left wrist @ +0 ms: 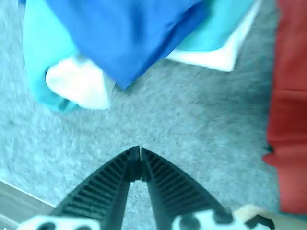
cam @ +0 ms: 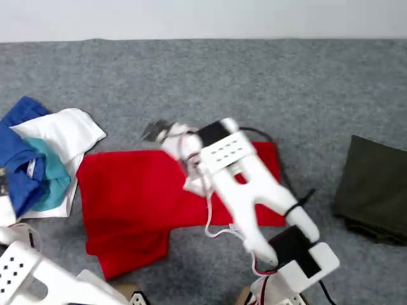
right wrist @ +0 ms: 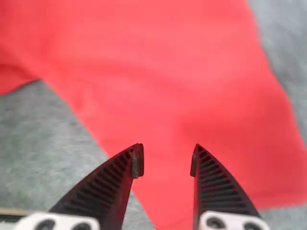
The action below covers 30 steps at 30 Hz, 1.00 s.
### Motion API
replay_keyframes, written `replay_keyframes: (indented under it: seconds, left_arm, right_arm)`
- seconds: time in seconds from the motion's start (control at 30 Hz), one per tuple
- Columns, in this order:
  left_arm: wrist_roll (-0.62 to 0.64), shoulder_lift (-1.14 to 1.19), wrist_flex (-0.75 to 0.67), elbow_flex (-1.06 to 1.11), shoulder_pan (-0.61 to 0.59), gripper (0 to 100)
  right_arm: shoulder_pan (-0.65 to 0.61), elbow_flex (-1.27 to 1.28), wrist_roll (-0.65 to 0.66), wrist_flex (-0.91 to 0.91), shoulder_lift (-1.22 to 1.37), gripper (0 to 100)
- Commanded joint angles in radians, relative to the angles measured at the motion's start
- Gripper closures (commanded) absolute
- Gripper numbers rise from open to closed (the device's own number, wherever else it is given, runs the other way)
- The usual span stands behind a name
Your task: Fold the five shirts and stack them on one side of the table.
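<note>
Where the high view looked down, the grey worktop (cam: 254, 82) carried a red shirt (cam: 133, 197) spread flat at its middle, with its near-left corner rumpled. To the left sat a loose heap of a blue shirt (cam: 16, 159), a teal shirt (cam: 54, 171) and a white shirt (cam: 67, 133). The white one's edge lay just beside the red shirt's left edge. A dark olive shirt (cam: 372, 187) lay folded at the right edge, well apart from the red, with open grey between them. A broad bare band ran along the far side. The right arm (cam: 241, 178) stretched across the red shirt's right half. The left arm (cam: 25, 273) sat at the near-left corner, beside the heap.

Left wrist view: the left gripper (left wrist: 140, 152) was clenched, tips meeting and holding nothing. It hung over bare worktop between the heap and the red shirt's edge.

Right wrist view: the right gripper (right wrist: 165, 160) was released, its jaws parted with nothing between them. It hung over the red shirt near an edge, with grey worktop showing alongside.
</note>
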Motion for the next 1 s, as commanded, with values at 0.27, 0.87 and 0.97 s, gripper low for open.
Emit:
replay_keyframes:
  seconds: [0.27, 0.87, 0.97]
  left_arm:
    - [-0.011, -0.003, -0.055, 0.073, -0.051, 99]
    - [-0.011, -0.005, -0.054, 0.073, -0.051, 99]
    - [-0.011, -0.005, -0.058, 0.073, -0.051, 99]
  right_arm:
    - [-0.360, -0.054, 0.009, 0.001, 0.148, 83.6]
    - [-0.545, -0.055, -0.040, -0.199, 0.297, 83.7]
    - [-0.542, -0.080, -0.040, -0.209, 0.340, 83.8]
